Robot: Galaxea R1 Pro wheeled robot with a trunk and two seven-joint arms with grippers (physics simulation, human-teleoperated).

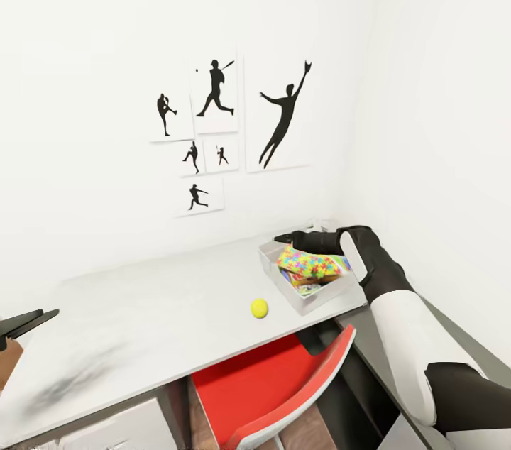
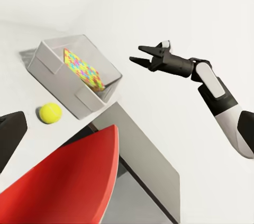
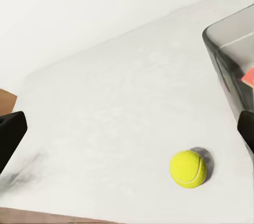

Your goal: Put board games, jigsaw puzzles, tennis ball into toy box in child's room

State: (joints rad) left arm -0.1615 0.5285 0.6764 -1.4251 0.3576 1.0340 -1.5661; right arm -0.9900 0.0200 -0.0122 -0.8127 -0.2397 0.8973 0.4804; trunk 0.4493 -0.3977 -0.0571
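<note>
One puzzle [image 1: 310,264] hides the toy box's [image 1: 305,302] contents; right claw [image 2: 146,57] spread empty; left claw's [image 1: 28,323] state unclear.

You will find no readable words, labels or numbers here. The wall pictures [image 1: 216,130] carry only black sports silhouettes, and print on the games in the toy box [image 1: 273,258] is too small to read.
</note>
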